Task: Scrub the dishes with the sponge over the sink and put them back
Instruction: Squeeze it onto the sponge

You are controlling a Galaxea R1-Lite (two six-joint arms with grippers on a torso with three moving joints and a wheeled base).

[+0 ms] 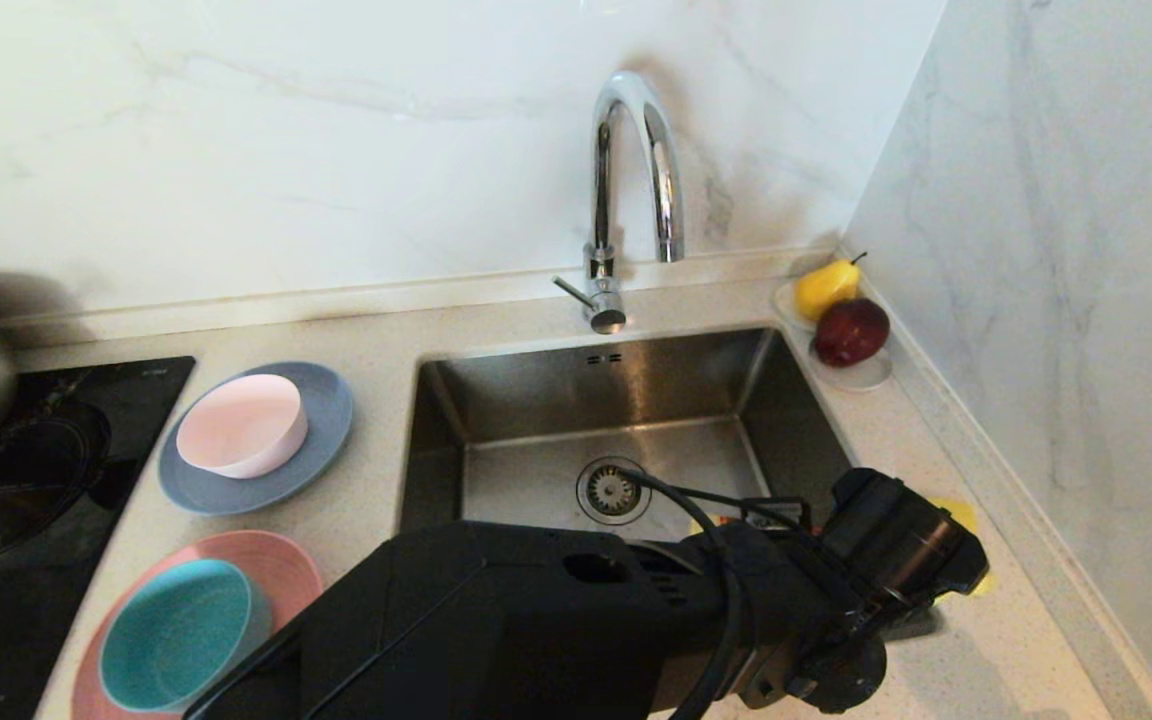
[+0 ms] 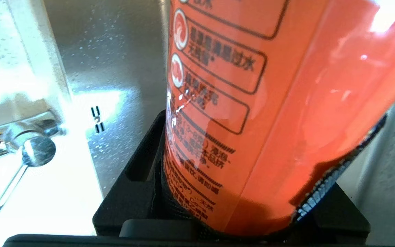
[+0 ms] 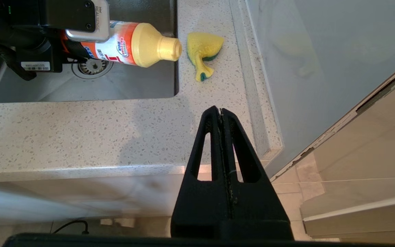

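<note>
- The sponge [image 3: 202,51], yellow with a green layer, lies crumpled on the bench [image 3: 81,130] just beside the sink's [image 1: 536,400] right rim.
- The detergent bottle [image 3: 129,44] lies level, its yellow cap pointing at the sponge, nozzle just short of it.
- The left gripper [image 3: 70,48] is clamped on the bottle's orange body, above the sink's right edge.
- Step in hand, as I judge: putting soap on the sponge. Next calls for tipping the nozzle over the sponge and squeezing.
- The right gripper [image 3: 220,115], fingers together, idles off the bench's front edge.
- The pink bowl [image 1: 241,425] on the grey-blue plate [image 1: 321,400] and the teal bowl [image 1: 176,635] on the salmon plate [image 1: 281,565] wait left of the sink.
</note>
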